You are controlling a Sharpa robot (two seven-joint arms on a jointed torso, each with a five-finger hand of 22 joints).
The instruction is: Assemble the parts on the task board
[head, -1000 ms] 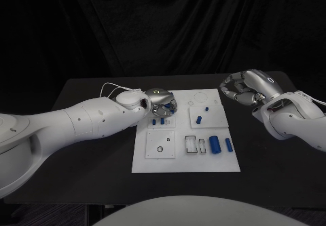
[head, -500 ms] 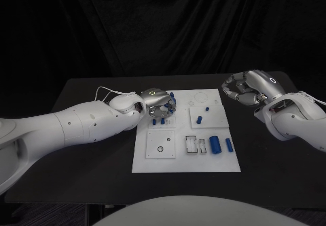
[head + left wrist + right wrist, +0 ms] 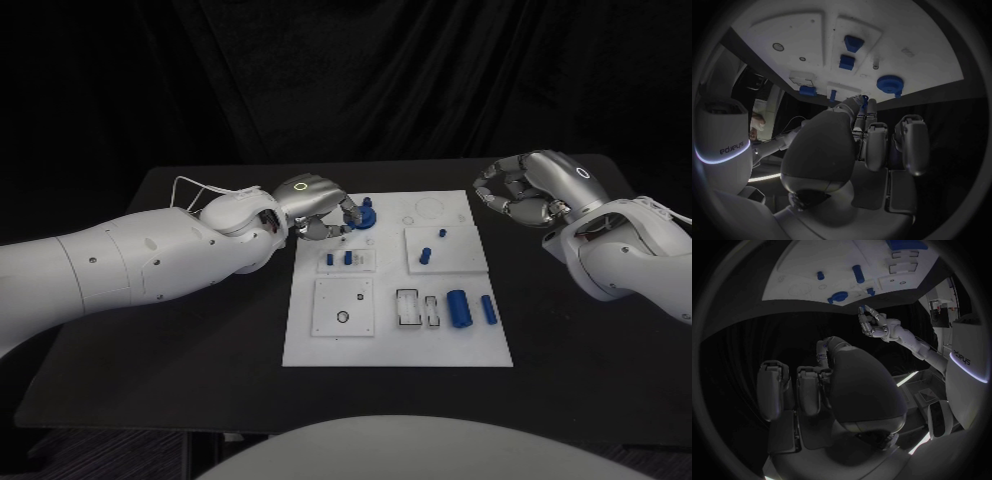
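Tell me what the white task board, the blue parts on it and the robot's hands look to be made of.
Task board: looks like matte white plastic, flat and even, with cut recesses; painted metal is possible.
Blue parts: likely moulded or printed plastic, with uniform saturated colour and a soft sheen.
Left hand and right hand: silver with bright highlights, suggesting metal or metallic-coated plastic; which one cannot be told.

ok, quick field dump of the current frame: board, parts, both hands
board: white task board, mid-table
left robot hand: at the board's far left corner, next to the round blue part; appears to be gripping a small blue part
right robot hand: off the board's far right corner, above the table, fingers curled, holding nothing
loose parts: blue cylinder and slimmer blue piece, near right of board
small pegs: blue, in the left middle block
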